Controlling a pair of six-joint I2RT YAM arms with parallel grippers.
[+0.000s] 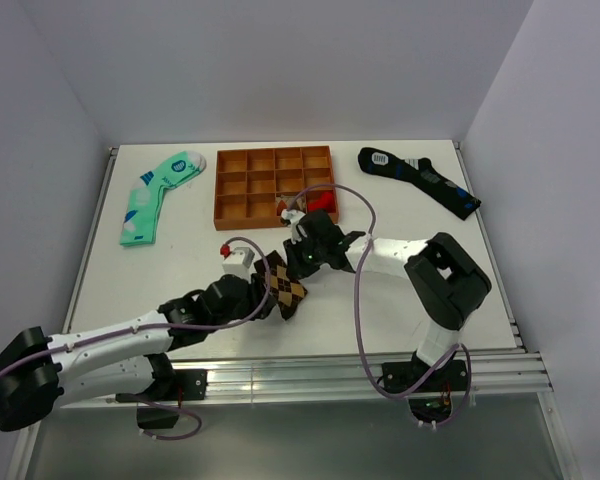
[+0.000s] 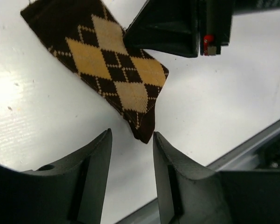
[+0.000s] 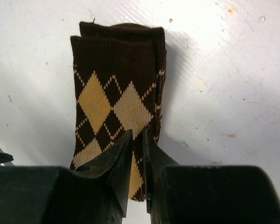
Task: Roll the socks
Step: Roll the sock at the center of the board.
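The brown argyle socks (image 1: 288, 288) lie folded flat on the white table, between my two grippers. In the left wrist view the socks (image 2: 107, 60) stretch away to the upper left. Their dark toe end reaches the mouth of my left gripper (image 2: 130, 135), which is open and empty. In the top view my left gripper (image 1: 264, 290) is at the socks' left edge. My right gripper (image 3: 137, 135) has its jaws almost closed, with only a thin slit between them. It sits low over the socks (image 3: 114, 70), whose dark cuffs point away. No fabric shows pinched. It is above the socks' far end in the top view (image 1: 302, 258).
An orange-brown compartment tray (image 1: 275, 160) stands just behind the grippers, with a red item (image 1: 325, 203) in its near right cell. A mint-green sock (image 1: 160, 195) lies at the back left. A dark navy sock (image 1: 420, 180) lies at the back right. The metal front rail (image 1: 360, 365) is close by.
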